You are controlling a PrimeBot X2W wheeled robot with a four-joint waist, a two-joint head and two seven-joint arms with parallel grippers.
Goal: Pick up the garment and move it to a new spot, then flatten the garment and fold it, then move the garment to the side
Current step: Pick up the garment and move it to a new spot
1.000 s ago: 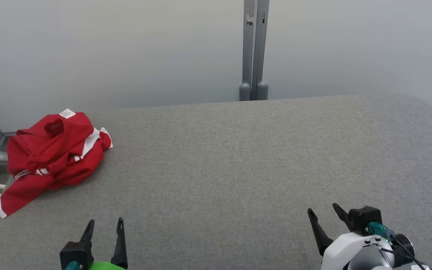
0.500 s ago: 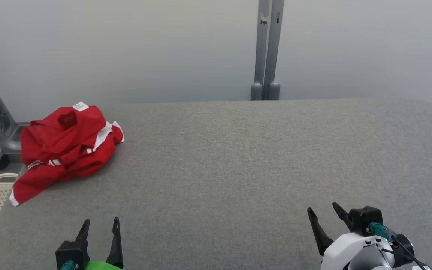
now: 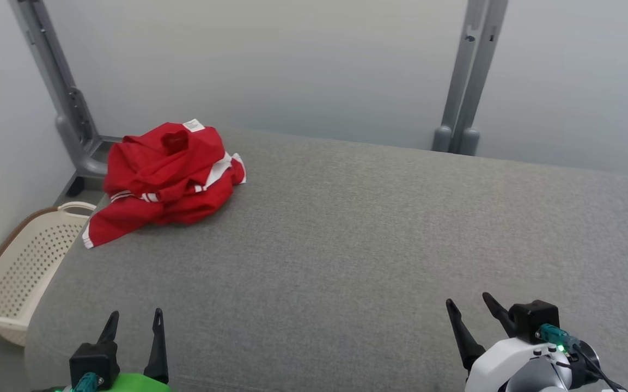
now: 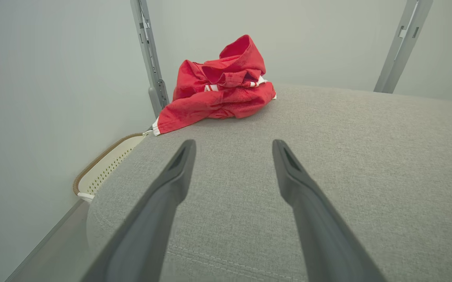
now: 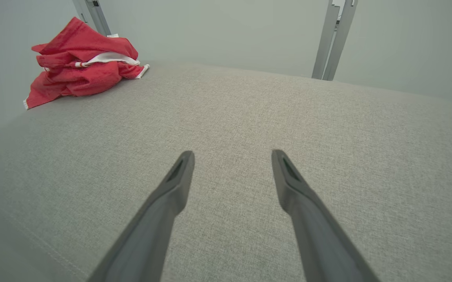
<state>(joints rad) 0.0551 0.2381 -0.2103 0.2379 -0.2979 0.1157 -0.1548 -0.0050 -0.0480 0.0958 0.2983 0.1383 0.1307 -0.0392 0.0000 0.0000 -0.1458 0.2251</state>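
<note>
crumpled red garment (image 3: 166, 174) on grey table (image 3: 373, 234)

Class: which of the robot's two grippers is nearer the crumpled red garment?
The left gripper, at the head view's lower left: the red garment lies on that same side, while the right gripper sits at the lower right.

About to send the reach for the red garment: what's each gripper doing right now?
Left gripper: open, holding nothing.
Right gripper: open, holding nothing.
</note>
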